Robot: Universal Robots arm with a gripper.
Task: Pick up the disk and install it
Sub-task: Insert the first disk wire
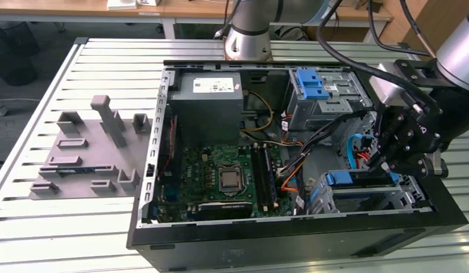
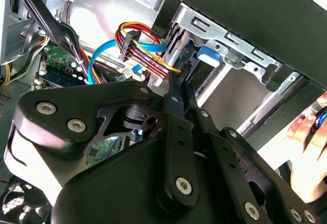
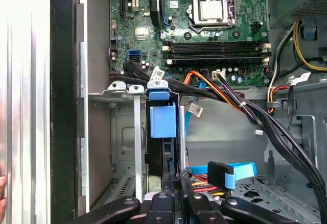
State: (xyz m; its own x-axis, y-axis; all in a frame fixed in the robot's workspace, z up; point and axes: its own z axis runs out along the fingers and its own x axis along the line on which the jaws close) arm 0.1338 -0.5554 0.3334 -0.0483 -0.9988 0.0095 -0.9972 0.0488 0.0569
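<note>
The disk (image 1: 361,180) stands on edge inside the lower metal drive cage (image 1: 407,199) at the case's front corner, on the exterior view's right, with its blue rails showing. The first wrist view shows the disk's dark body (image 3: 161,155) between the cage walls (image 3: 122,132), under a blue tab (image 3: 163,122). My gripper (image 1: 377,166) hangs just above the disk. Its fingers meet in a narrow point in both wrist views, the gripper (image 3: 176,182) touching the disk's near end. The gripper (image 2: 176,83) looks shut, with nothing visibly between the fingers.
The open computer case holds a grey power supply (image 1: 210,96), a green motherboard (image 1: 219,176), an upper bay with a blue latch (image 1: 314,85) and cable bundles (image 1: 325,136). A grey fixture (image 1: 90,153) lies on the table. A person's hand (image 2: 311,132) is beside the case.
</note>
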